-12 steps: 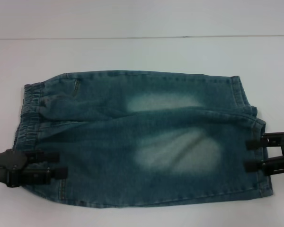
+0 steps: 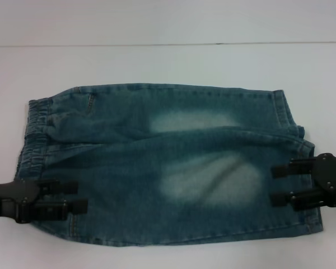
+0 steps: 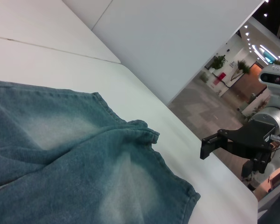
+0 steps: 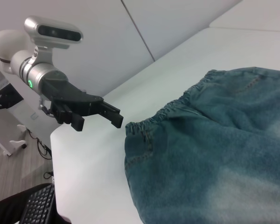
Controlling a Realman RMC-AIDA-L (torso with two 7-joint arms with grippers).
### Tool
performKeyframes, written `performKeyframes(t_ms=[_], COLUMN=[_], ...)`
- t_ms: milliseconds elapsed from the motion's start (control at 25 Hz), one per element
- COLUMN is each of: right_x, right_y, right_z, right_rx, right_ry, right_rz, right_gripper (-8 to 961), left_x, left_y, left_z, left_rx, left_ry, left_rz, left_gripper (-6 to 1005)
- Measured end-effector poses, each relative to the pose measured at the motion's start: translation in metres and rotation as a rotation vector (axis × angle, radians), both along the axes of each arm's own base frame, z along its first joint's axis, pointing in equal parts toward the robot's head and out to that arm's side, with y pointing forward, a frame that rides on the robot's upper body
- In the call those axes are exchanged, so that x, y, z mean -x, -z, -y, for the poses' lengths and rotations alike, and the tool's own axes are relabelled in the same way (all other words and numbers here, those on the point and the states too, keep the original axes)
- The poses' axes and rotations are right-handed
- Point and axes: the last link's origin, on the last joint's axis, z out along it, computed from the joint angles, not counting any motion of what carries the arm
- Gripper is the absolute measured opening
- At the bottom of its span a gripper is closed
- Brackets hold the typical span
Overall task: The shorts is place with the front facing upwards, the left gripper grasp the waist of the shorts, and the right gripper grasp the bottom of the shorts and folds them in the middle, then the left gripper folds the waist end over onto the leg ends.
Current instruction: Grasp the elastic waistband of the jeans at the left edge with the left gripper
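The shorts (image 2: 168, 165) lie flat on the white table (image 2: 168, 61) — waist (image 2: 36, 137) left, leg ends (image 2: 299, 168) right. The left gripper (image 2: 78, 196) and right gripper (image 2: 273, 185) hover at opposite ends — fingers spread, holding nothing.

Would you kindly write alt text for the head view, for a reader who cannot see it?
Faded denim shorts lie flat on a white table, waist at left. Open left end effector and right end effector reach over opposite ends.

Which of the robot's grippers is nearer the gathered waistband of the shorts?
Left. The left gripper reaches over the shorts just below the waist; the right gripper is at the opposite end, over the leg ends.
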Motion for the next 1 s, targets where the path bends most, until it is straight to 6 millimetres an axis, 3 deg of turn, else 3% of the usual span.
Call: performKeyframes(t_ms=[280,640,800,1000], right_x=[0.002,0.001,-0.001,0.0], right_y=[0.002,0.003,0.004,0.005], right_z=[-0.001,0.0,-0.002,-0.003], right_rx=[-0.003,-0.007,-0.022,-0.021], right_ry=[-0.014,-0.01,0.001,0.0], right_rz=[-0.005,-0.01,-0.002,-0.003], right_gripper=[865,865,866,866], left_x=[0.013,0.066,0.079,0.081], left_y=[-0.013,-0.06,-0.06,-0.047], left_z=[0.002,0.011,0.012,0.012], left_rx=[-0.005,-0.191,-0.227,-0.194], left_ry=[-0.057,-0.273,-0.327,-0.333], left_rz=[-0.054,-0.264,-0.322,-0.353], left_gripper=[871,871,870,870])
